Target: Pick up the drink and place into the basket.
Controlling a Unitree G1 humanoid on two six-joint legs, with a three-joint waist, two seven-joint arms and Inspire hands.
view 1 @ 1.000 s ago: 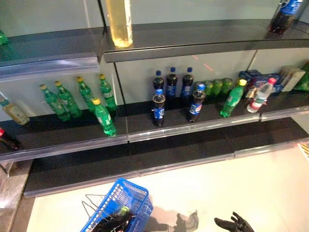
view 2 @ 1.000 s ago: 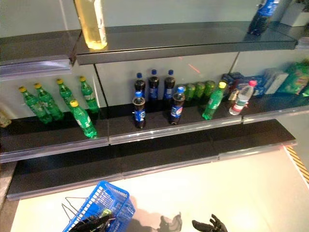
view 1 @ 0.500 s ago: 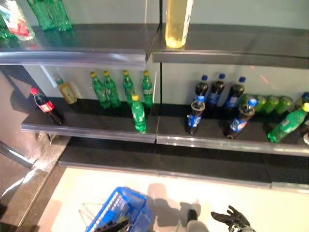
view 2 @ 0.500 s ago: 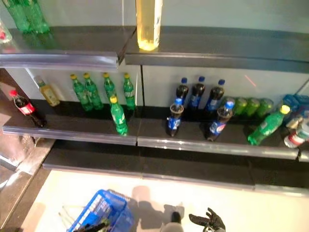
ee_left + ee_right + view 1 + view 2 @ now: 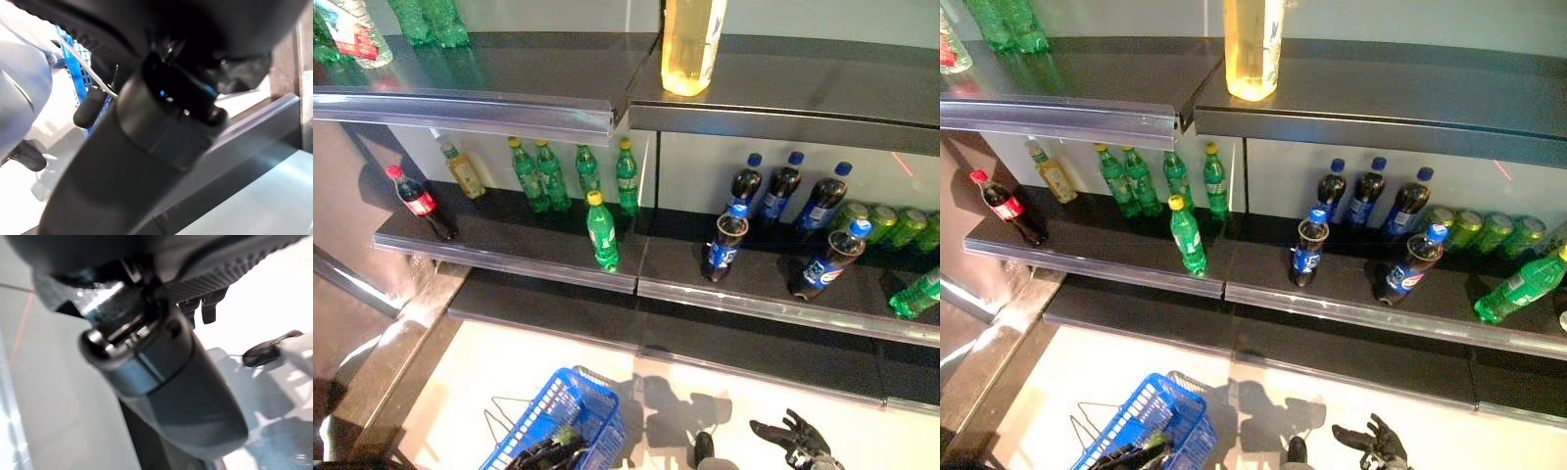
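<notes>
A blue plastic mesh basket (image 5: pixel 563 421) sits low by the floor, a green-capped drink bottle (image 5: pixel 566 437) lying inside it.

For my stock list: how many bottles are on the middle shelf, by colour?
Green bottles: 6
Dark bottles, blue caps: 5
Dark bottle, red cap: 1
Yellowish bottle: 1
Clear bottle, pink-red cap: 1
Total: 14

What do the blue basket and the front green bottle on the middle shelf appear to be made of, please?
The blue basket looks like moulded plastic: an open lattice wall in one even, slightly glossy colour, with thin wire handles, probably metal. The green bottle looks like clear tinted plastic: light passes through it, and it has a yellow screw cap.
</notes>
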